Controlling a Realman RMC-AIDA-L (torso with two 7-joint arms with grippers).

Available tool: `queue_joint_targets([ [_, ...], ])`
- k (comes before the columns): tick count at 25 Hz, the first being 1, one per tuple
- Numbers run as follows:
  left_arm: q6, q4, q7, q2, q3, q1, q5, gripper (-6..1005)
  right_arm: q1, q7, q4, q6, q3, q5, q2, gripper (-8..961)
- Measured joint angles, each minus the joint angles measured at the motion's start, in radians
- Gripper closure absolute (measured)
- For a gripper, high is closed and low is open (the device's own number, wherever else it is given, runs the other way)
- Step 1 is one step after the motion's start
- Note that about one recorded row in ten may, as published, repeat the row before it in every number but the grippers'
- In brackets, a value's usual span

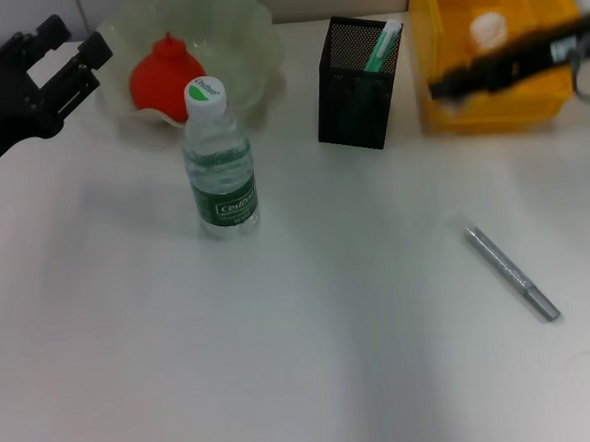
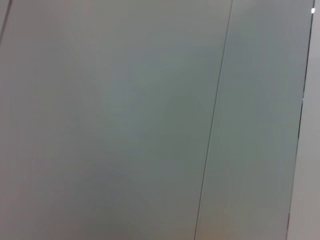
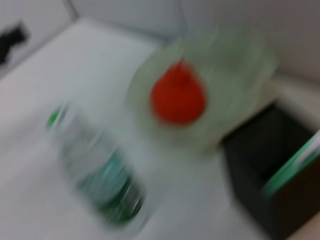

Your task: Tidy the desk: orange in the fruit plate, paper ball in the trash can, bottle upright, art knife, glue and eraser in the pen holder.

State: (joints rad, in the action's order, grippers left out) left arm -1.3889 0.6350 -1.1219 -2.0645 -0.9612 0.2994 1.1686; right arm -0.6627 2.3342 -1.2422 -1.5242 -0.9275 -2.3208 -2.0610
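Note:
The orange [image 1: 166, 79] [image 3: 177, 97] lies in the pale-green fruit plate [image 1: 253, 33] [image 3: 250, 60] at the back left. In front of it the bottle [image 1: 220, 170] [image 3: 100, 185] stands upright. The black mesh pen holder [image 1: 355, 87] [image 3: 270, 175] holds a green-and-white stick [image 1: 384, 45] [image 3: 295, 165]. A slim grey stick [image 1: 512, 273], probably the art knife, lies on the desk at the right. The paper ball [image 1: 488, 29] is inside the yellow trash can [image 1: 529, 111]. My right gripper [image 1: 447, 81] hangs blurred over that can. My left gripper [image 1: 69, 44] is open and empty beside the plate. The eraser is probably the pale thing in my right gripper.
The white desk [image 1: 284, 362] stretches bare toward me. A wall runs close behind the containers. The left wrist view shows only a plain grey panel [image 2: 125, 125] with a seam.

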Motion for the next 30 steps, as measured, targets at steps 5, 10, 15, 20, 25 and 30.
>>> queue_joint_targets([
  [5,-0.003,0.0,0.009,-0.002,0.0,0.002,0.0,396,-0.064,-0.003,0.105,0.206,0.002,-0.004,0.002,677],
  [10,-0.012,0.0,0.009,-0.003,-0.001,-0.004,-0.003,396,-0.156,-0.086,0.282,0.354,0.003,-0.003,0.01,669],
  [15,-0.013,0.0,0.01,-0.003,0.002,-0.009,-0.006,396,-0.214,-0.142,0.4,0.412,0.001,-0.004,0.007,662],
  [20,-0.013,-0.001,0.012,-0.005,0.008,-0.009,-0.006,396,-0.231,-0.188,0.439,0.417,0.0,-0.004,0.003,655],
  [25,-0.013,-0.005,0.021,-0.004,0.009,-0.01,-0.006,396,-0.227,-0.207,0.44,0.425,-0.018,-0.004,-0.005,647],
  [30,-0.015,-0.013,0.022,-0.003,0.009,-0.013,-0.006,396,-0.219,-0.196,0.431,0.416,-0.024,-0.004,-0.005,640],
])
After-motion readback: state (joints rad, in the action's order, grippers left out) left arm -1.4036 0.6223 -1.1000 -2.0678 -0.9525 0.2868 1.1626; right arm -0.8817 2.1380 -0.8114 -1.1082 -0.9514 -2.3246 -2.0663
